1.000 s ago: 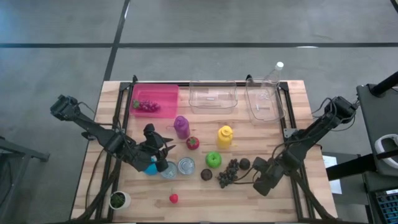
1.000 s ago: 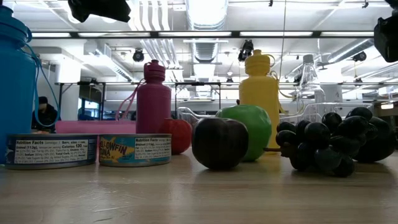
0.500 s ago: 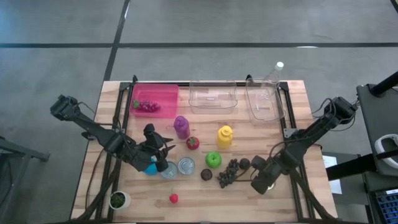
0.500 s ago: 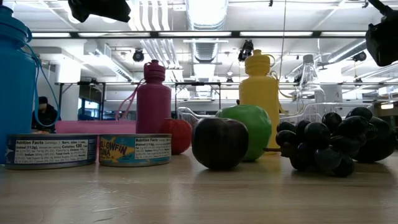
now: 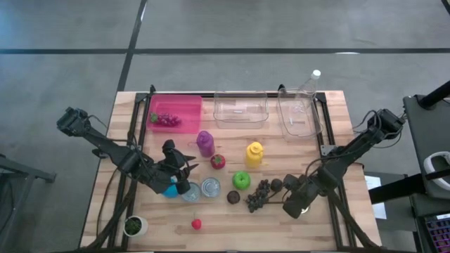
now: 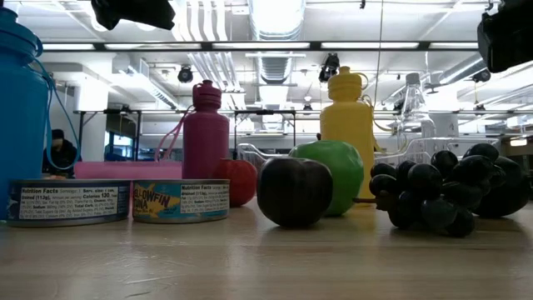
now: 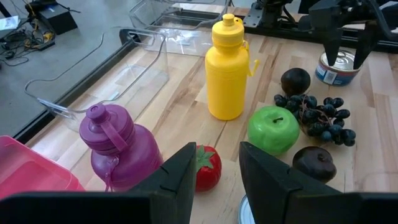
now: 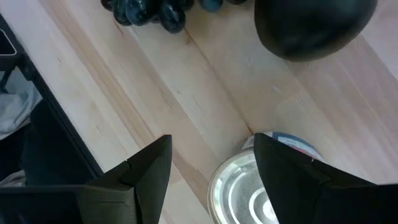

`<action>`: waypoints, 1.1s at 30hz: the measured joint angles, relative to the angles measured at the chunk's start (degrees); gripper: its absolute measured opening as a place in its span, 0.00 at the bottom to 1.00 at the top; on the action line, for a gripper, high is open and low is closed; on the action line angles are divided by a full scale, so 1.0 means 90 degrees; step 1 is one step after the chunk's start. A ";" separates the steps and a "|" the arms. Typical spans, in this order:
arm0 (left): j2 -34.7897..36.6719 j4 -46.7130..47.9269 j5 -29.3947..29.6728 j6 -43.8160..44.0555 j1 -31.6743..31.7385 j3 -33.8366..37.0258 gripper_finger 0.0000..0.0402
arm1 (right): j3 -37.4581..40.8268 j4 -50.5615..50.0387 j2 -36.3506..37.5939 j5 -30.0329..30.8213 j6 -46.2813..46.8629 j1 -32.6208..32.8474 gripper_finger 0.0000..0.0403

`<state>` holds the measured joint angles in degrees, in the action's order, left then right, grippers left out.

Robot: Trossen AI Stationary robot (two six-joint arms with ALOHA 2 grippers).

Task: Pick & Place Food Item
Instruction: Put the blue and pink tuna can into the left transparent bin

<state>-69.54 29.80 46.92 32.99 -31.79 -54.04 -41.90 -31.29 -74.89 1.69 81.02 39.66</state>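
My right gripper (image 5: 292, 202) stands open over the table's near right part, pointing steeply down. Below it a tin can (image 8: 249, 186) stands on the wood; in the left wrist view the fingers hang just above this can (image 7: 336, 70), and I cannot tell whether they touch it. Left of it lie a dark round fruit (image 5: 277, 185) and a black grape bunch (image 5: 259, 195). My left gripper (image 5: 190, 166) hovers open above a blue bottle (image 5: 170, 188) and two cans (image 5: 210, 187), facing a red tomato (image 7: 208, 169).
A green apple (image 5: 241, 180), dark plum (image 5: 233, 197), yellow bottle (image 5: 254, 154) and purple bottle (image 5: 204, 143) crowd the middle. A pink bin (image 5: 184, 107) with grapes and two clear bins (image 5: 241, 109) line the far edge. A small red fruit (image 5: 196, 224) and potted plant (image 5: 133, 225) sit near left.
My right gripper has edged a little toward the table's left, toward the grape bunch, and stayed open. The left arm and the objects have kept still.
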 joint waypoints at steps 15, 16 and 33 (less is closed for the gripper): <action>0.0000 0.0003 -0.0045 0.0005 -0.0005 0.0012 0.31 | 0.0057 -0.0002 -0.0024 -0.0289 -0.0004 0.0010 0.56; 0.0000 0.0004 -0.0046 0.0005 -0.0005 0.0012 0.31 | 0.0059 -0.0001 -0.0024 -0.0288 -0.0033 0.0008 0.56; 0.0002 -0.0001 -0.0050 0.0021 -0.0005 0.0103 0.31 | 0.0109 -0.0024 -0.0024 -0.0166 -0.0135 0.0002 0.56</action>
<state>-69.52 29.79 46.46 33.18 -31.83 -53.11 -40.92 -31.51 -75.11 0.20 79.81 39.68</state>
